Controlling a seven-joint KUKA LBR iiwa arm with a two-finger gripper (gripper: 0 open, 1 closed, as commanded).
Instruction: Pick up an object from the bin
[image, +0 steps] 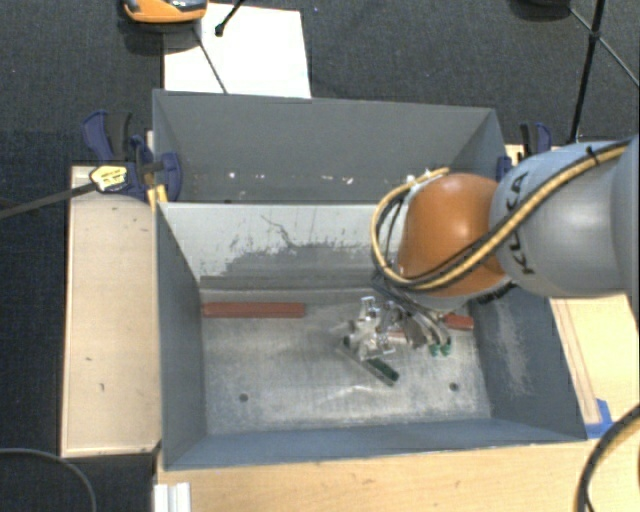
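My tool (376, 340) is low over the floor of the bin (250, 400), right of centre. Released or clenched, I cannot tell; its metal tip merges with clutter. The nearest thing is a small dark-green stub (386, 373), just beside the tip on the near-wall side. I judge it light, stiff, likely smooth plastic, best taken across its short width at mid-length. A green bit (440, 348) lies right of it, partly under my wrist. The orange cover (445, 235) hides the floor behind. A red strip (252, 310) lies along the back wall, well apart.
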